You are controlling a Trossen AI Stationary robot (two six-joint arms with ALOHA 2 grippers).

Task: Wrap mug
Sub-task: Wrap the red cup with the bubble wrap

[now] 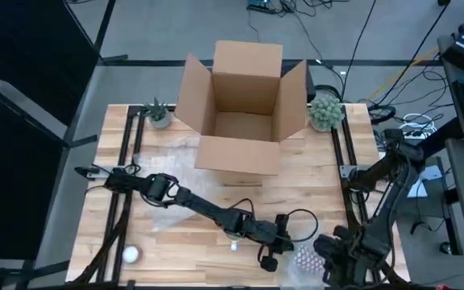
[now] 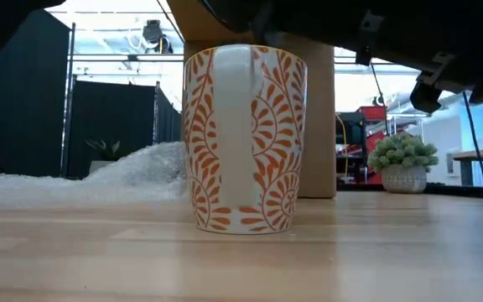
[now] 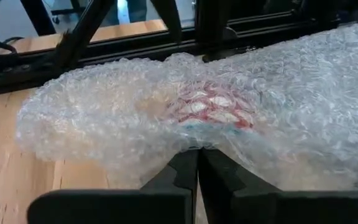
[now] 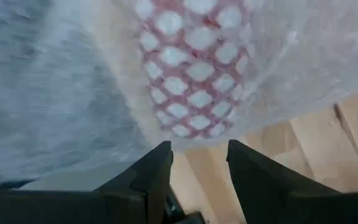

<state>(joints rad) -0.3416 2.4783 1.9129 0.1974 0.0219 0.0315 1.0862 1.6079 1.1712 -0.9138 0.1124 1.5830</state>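
Bubble-wrapped mug at the table's near edge, between both grippers.

The bundle's red pattern shows through the bubble wrap. The left gripper has its fingers pressed together, pinching the wrap's edge. The right gripper hangs just over the bundle, fingers apart. A second mug — orange leaf print — stands upright and bare; an open cardboard box sits farther back.

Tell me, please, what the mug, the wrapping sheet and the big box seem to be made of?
Mug: probably glazed ceramic; glossy white with an orange leaf pattern.
Wrapping sheet: clear plastic bubble wrap; rows of air bubbles show.
Box: brown corrugated cardboard, matte, flaps open.
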